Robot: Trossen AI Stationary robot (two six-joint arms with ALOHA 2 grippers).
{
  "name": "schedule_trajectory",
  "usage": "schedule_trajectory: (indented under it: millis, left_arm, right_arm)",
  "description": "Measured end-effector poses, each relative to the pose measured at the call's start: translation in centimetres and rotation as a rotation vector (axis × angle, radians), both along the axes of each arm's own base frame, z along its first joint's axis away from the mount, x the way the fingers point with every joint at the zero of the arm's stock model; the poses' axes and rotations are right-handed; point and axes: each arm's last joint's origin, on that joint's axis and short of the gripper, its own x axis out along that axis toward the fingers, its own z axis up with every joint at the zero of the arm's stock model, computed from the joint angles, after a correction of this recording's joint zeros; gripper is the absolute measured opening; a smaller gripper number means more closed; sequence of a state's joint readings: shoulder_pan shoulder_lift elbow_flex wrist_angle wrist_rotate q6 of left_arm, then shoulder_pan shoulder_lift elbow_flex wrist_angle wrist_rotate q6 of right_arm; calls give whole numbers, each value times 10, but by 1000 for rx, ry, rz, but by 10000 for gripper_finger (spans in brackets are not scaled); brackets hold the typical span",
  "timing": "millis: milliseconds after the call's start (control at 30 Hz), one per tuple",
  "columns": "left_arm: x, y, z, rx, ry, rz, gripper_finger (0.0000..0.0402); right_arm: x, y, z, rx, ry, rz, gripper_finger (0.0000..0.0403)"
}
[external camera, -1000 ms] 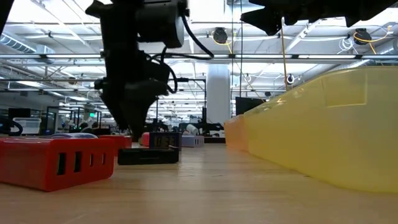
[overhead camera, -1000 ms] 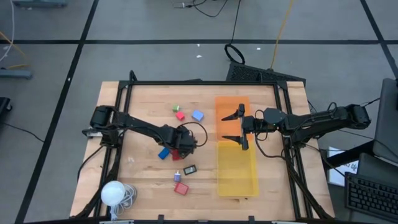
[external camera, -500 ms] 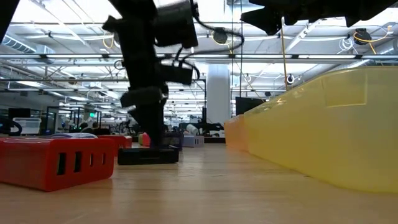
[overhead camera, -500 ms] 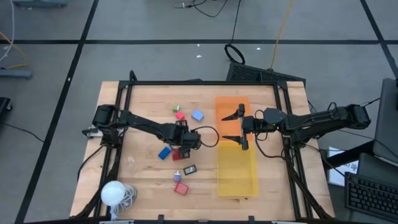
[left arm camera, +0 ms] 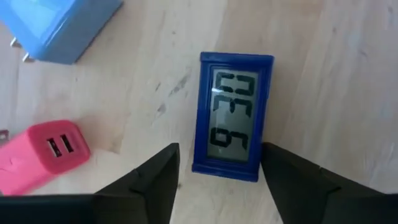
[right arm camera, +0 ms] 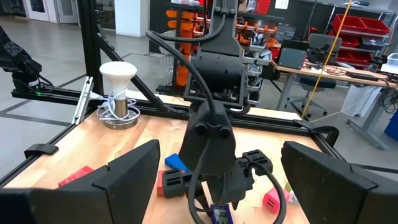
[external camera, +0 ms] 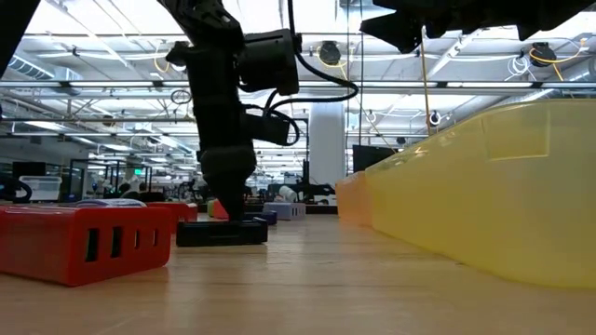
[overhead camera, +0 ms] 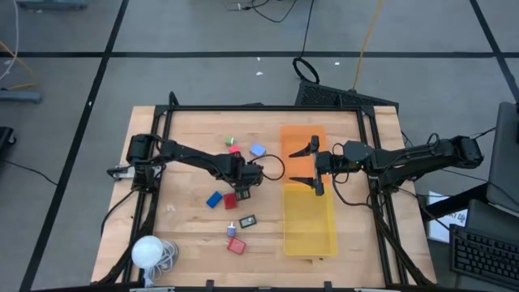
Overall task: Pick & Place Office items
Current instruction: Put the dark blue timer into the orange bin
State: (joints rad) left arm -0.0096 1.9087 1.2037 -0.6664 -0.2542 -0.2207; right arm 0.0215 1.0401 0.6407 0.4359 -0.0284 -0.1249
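My left gripper (overhead camera: pixel 244 175) hangs open over the middle of the table. In its wrist view the fingers stand on either side of the near end of a small blue digital clock (left arm camera: pixel 233 115) lying flat on the wood; I cannot tell whether they touch it. A light-blue charger (left arm camera: pixel 62 25) and a pink charger (left arm camera: pixel 43 165) lie beside the clock. Other pieces on the table are a green one (overhead camera: pixel 229 141), a blue block (overhead camera: pixel 214 199), a red block (overhead camera: pixel 229 200) and a black piece (overhead camera: pixel 248 220). My right gripper (overhead camera: pixel 315 167) waits open above the trays.
An orange tray (overhead camera: pixel 302 142) and a yellow tray (overhead camera: pixel 309 223) lie end to end right of centre. A white ball with a coiled cord (overhead camera: pixel 148 251) sits at the near left corner. A red USB block (external camera: pixel 84 242) lies near the front edge, with bare wood left of the pieces.
My left gripper has moved from above the red block toward the far edge and a little to the right, turning as it went. It now stands over the blue clock, and the red block shows uncovered.
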Motion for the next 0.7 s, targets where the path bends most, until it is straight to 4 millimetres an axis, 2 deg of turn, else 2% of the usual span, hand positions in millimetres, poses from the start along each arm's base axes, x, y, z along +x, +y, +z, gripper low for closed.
schedule_trajectory:
  millis: [200, 333, 467, 600, 700]
  left_arm:
    - [6, 1, 1, 4, -60, -25, 197]
    - [10, 3, -7, -48, -56, -54, 187]
    - [12, 10, -17, -129, -42, -1, 200]
    - [12, 15, -21, -134, -26, 1, 224]
    - [12, 14, -22, -133, -21, -25, 223]
  right_arm:
    - [0, 0, 0, 0, 0, 0, 322]
    - [0, 0, 0, 0, 0, 2, 322]
    - [0, 0, 0, 1, 2, 3, 322]
    - [0, 0, 0, 1, 1, 3, 322]
    - [0, 0, 0, 1, 1, 2, 322]
